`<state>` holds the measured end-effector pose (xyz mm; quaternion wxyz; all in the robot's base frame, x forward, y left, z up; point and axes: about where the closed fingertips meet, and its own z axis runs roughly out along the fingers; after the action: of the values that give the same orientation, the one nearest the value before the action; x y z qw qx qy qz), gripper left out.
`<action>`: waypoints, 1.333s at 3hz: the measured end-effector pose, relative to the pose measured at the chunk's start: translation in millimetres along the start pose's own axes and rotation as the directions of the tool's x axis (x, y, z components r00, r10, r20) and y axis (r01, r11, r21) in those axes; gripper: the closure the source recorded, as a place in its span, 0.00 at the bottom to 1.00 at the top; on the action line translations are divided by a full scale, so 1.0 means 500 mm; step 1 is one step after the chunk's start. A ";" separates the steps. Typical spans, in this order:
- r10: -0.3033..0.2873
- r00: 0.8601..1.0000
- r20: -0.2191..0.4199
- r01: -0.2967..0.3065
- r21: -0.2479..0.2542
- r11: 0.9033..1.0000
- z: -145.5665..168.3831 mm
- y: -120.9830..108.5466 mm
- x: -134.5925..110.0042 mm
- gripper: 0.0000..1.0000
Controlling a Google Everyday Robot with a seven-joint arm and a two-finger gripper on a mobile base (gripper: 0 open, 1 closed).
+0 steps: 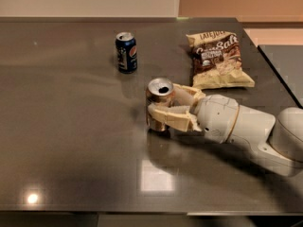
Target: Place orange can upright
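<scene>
The orange can [159, 96] stands upright on the dark table [71, 136], near the middle, its silver open top facing up. My gripper [160, 107] reaches in from the right and is shut on the can, one cream finger [168, 116] across its front and the other behind it. The can's base rests on or just above the table; the finger hides most of its body. The white arm [246, 129] runs off to the lower right.
A dark blue Pepsi can [126, 52] stands upright behind and left of the gripper. A snack bag [218, 58] lies flat at the back right. The table's right edge [277, 74] borders another dark surface; the front edge runs along the bottom.
</scene>
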<state>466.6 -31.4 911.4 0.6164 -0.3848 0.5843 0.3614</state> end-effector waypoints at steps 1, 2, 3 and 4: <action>0.020 1.000 -0.006 -0.019 0.006 1.000 0.001 -0.004 0.015 0.84; 0.027 1.000 0.001 -0.027 0.012 1.000 -0.001 -0.008 0.023 0.60; 0.019 1.000 0.015 -0.019 0.014 1.000 -0.003 -0.009 0.025 0.38; 0.013 1.000 0.017 -0.014 0.025 1.000 -0.005 -0.009 0.028 0.13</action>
<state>470.4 -35.6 897.6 0.6237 -0.3698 0.5863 0.3614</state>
